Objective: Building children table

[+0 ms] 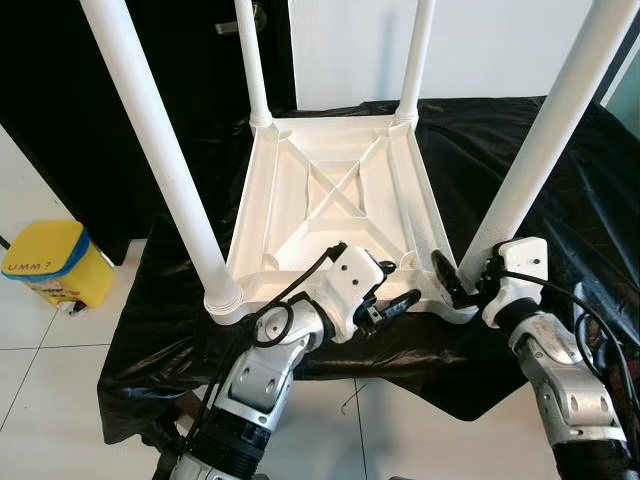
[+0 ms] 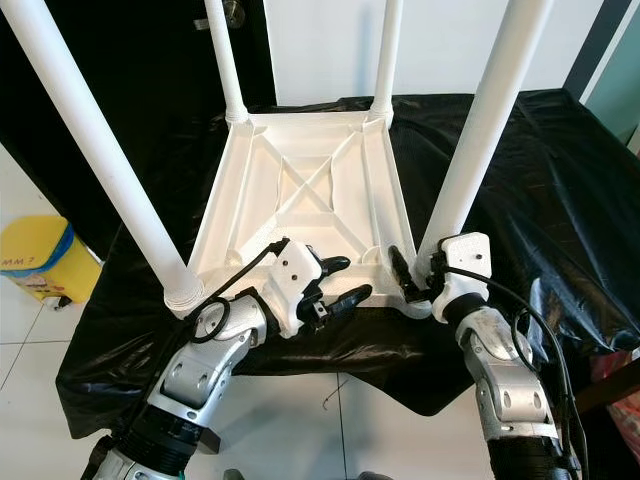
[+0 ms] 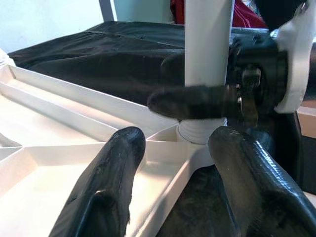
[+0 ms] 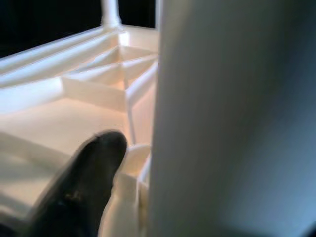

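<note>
The white children's table (image 1: 330,200) lies upside down on a black-draped surface (image 1: 470,130), with its legs pointing up. My right gripper (image 1: 465,275) is at the base of the near right leg (image 1: 540,140), open around it. One black finger (image 4: 89,173) lies beside the leg's socket and the other is hidden behind the leg. My left gripper (image 1: 395,285) hovers open over the table's near edge, just left of that leg, with nothing between its fingers (image 3: 106,187). The near left leg (image 1: 160,150) and the two far legs (image 1: 252,60) stand in their corner sockets.
A yellow bin with a blue band (image 1: 50,262) sits on the white tiled floor at the left. A dark door or wall stands behind the table at the left. The black cloth hangs over the near edge of the surface.
</note>
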